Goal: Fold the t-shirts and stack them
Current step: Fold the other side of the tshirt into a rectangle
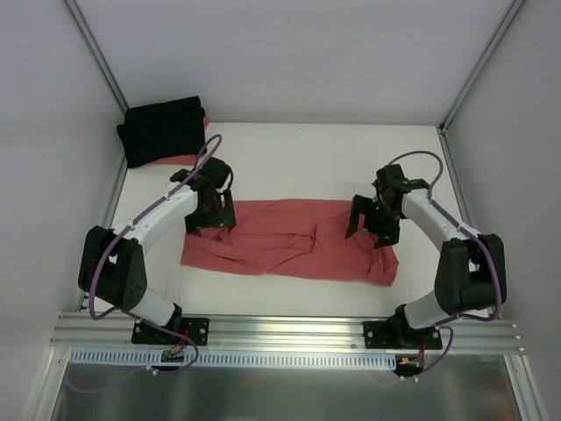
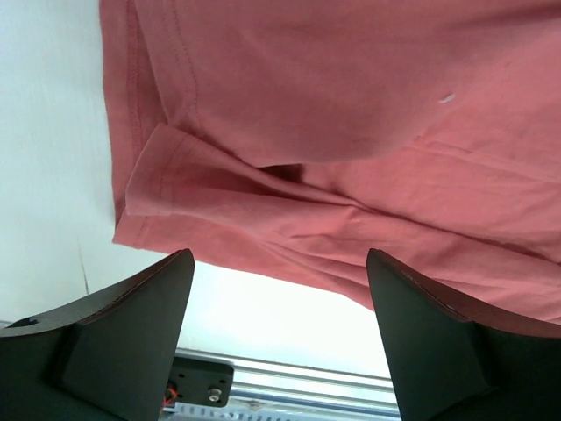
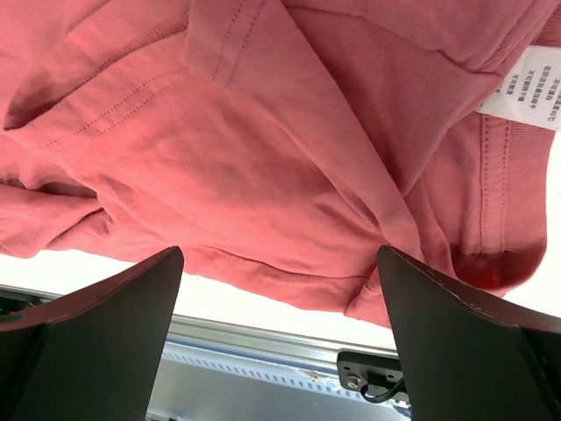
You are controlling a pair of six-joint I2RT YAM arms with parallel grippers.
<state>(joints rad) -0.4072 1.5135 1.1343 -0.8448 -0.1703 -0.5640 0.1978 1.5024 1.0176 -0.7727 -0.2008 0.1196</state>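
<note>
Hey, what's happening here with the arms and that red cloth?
Two robot arms are folding t-shirts. A coral-red shirt lies across the table, partly folded into a long band. The left tool and right tool are open over its two ends, holding nothing. A black shirt sits folded in the far left corner.

Robotics lab test cell. A white table point(image 1: 289, 167) is enclosed by plain white walls point(image 1: 289, 53) set in aluminium frame posts point(image 1: 93, 53). Two black-and-white robot arms, the left arm point(image 1: 149, 232) and the right arm point(image 1: 460, 263), are bolted to an aluminium rail point(image 1: 289, 329) at the near edge. Purple cables point(image 1: 416, 153) are looped along them, and a slotted cable duct point(image 1: 263, 358) is fixed below the rail.
</note>
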